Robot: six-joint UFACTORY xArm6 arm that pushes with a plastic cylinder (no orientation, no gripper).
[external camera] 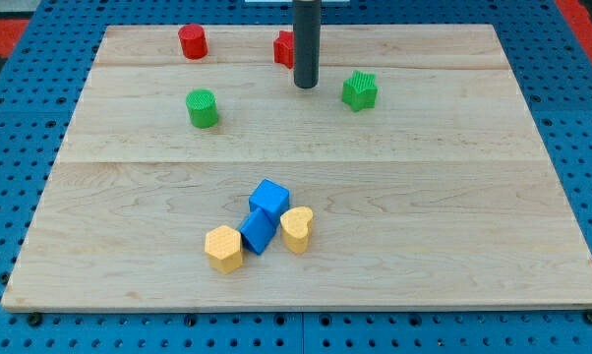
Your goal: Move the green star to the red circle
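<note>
Near the view's top, a little right of centre, my tip [306, 86] rests on the wooden tabletop [453, 226] at the lower end of a straight dark rod. I carry no claw, so there is nothing to be wide, narrow or holding; the rod simply ends in the tip.

The green star [359, 90] lies just to the view's right of my tip, at about the same height in the view, with a visible strip of bare wood between them. The red circle [192, 41], a short red cylinder, stands near the top edge on the view's left, well apart from the star. A second red block [283, 47] sits just to the view's left of the rod, which hides part of it, but I can make out its star shape. A green cylinder [203, 108] stands below the red circle, to the view's left of my tip.

Toward the view's bottom, a cluster of four blocks lies close together: a blue cube [269, 198] above, a second blue block [260, 231] beneath it, a yellow hexagon-like block [223, 248] at the lower left and a yellow heart [297, 228] at the right. They seem to touch one another.
</note>
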